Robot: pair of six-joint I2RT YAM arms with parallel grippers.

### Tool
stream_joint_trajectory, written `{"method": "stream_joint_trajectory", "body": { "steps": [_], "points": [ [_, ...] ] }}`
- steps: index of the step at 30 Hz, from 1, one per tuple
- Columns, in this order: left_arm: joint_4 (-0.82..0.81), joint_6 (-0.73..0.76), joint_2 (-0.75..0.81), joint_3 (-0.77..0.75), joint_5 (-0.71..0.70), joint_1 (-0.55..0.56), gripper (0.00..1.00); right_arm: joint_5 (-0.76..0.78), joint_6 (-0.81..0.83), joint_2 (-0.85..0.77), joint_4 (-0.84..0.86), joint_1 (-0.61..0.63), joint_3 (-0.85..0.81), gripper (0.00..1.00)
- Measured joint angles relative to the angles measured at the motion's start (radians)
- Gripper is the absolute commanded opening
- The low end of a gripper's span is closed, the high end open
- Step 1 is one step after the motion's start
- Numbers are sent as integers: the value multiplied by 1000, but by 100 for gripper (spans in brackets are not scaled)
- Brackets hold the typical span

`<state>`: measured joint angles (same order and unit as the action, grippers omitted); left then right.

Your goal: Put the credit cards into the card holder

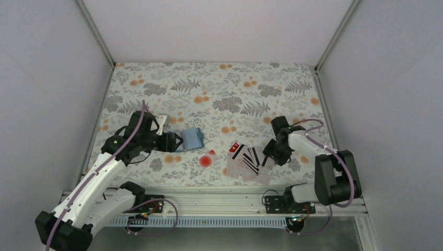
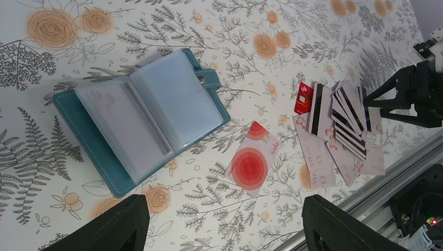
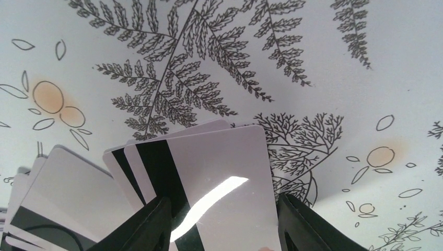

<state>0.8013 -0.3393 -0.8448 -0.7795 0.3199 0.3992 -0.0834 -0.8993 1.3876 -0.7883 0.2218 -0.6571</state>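
**Card loading hardly begun; R pincer set on first card**

The card holder (image 2: 96,146) is laid open on the L side of the flowered bench (image 1: 219,89), clear sleeves up. No card is seen in them for certain, tho a faint mark in one sleeve can't be read. The L pincer (image 2: 225,209) is held just beside it w/ jaws apart, nothing btwn them.

The credit cards (image 2: 342,130) are spread in a fan to the R, well apart from the holder and near the bench's front edge. A small red one is placed at the side nearest the holder. One card w/ a red disc print (image 2: 253,164) is laid alone btwn holder and fan.

The R pincer (image 3: 223,209) is set low over the fan, its fingers (image 3: 308,225) at either long edge of the top striped card (image 3: 209,178). Whether that card is truly clamped can't be told.

Judged from this, approx. nothing is done yet. Every card in view is left to be lifted, carried across and slid into a sleeve.
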Motion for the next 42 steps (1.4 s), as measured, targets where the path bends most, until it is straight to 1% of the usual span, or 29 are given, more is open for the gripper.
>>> {"method": "stream_joint_trajectory", "body": {
  "steps": [6, 9, 12, 14, 15, 20, 29, 42],
  "points": [
    [0, 0, 0, 0, 0, 0, 74, -29, 22, -13, 6, 7, -1, 49],
    [0, 1, 0, 0, 0, 0, 74, -85, 54, -13, 27, 15, -2, 66],
    [0, 4, -1, 0, 4, 0, 74, -127, 108, 0, 35, 39, -20, 80],
    [0, 7, -1, 0, 5, 0, 74, -130, 144, 19, 26, 61, -44, 84],
    [0, 7, -1, 0, 6, 0, 74, -128, 153, 27, 22, 69, -54, 85],
    [0, 7, -1, 0, 6, 0, 74, -72, 210, 42, -11, 92, -80, 83],
    [0, 7, -1, 0, 6, 0, 74, -15, 239, 80, -27, 112, -85, 81],
    [0, 7, -1, 0, 6, 0, 74, 2, 225, 137, -40, 166, -135, 64]
  ]
}}
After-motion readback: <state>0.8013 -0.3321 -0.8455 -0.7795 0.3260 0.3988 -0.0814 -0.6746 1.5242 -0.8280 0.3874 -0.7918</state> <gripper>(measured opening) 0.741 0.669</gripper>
